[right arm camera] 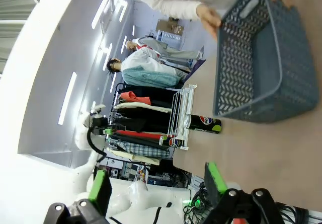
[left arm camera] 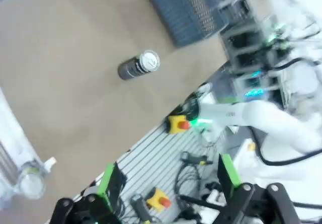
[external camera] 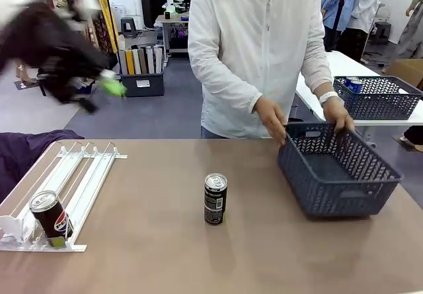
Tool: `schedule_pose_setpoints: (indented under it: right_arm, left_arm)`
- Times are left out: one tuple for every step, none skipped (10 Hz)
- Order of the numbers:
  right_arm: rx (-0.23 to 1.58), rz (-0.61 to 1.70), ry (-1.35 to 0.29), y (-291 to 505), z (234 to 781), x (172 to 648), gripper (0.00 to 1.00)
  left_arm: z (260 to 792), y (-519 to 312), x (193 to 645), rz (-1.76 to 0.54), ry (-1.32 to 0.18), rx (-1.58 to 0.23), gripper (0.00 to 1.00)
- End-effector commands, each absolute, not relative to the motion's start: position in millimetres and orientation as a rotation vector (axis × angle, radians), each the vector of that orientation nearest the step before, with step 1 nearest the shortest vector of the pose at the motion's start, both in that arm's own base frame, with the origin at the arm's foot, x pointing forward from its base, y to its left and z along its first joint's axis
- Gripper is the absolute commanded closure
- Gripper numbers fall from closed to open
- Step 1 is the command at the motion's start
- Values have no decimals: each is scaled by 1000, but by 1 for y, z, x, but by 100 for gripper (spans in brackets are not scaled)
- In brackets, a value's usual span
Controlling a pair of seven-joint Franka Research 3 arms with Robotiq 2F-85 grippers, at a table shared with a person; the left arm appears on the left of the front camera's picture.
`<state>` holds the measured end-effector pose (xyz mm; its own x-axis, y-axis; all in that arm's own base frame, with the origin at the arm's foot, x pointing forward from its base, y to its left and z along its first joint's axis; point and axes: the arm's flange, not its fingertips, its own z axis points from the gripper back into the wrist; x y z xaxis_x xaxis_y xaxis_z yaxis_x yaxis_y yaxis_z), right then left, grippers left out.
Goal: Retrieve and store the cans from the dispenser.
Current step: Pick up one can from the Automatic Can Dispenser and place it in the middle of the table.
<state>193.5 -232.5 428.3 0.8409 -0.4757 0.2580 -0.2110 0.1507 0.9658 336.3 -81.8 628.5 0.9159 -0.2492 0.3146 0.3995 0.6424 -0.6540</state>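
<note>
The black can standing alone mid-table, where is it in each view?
Front view: the black can stands centre, left of the grey basket.
Left wrist view: the can is upper middle, below-left of the basket.
Right wrist view: the can is lower middle, between basket and dispenser.
Shared landmark: the grey basket.

The robot's left arm (external camera: 39, 36) hangs blurred in the upper left of the front view. Its black two-finger left gripper (external camera: 114, 88) with green pads points down and to the right. At the bottom edge of each wrist view, the left gripper and the matching black, green-padded right gripper (right arm camera: 157, 183) have their fingers spread wide.
</note>
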Motion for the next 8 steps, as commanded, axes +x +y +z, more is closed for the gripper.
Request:
schedule_pose_setpoints:
  right_arm:
    - [1439,-193,-624,-231,432,196,0]
    - [1439,-193,-624,-231,432,196,0]
    - [1439,-193,-624,-231,432,196,0]
    - [1439,-193,-624,-231,432,196,0]
    - [1439,-193,-624,-231,432,196,0]
    - [1439,-193,-624,-231,432,196,0]
    - [1439,-193,-624,-231,432,196,0]
    - [1439,-193,-624,-231,432,196,0]
  left_arm:
    - [588,14,320,-203,-279,-1015,0]
    - [567,48,306,-133,-338,-1127,0]
    - [541,76,296,-92,-386,-1252,0]
    - [520,93,289,-44,-418,-1324,0]
    - [508,95,289,-18,-419,-1326,0]
    - [504,94,292,-26,-406,-1337,0]
    - [506,90,300,-15,-352,-1310,0]
    - [503,114,284,18,-414,-1328,0]
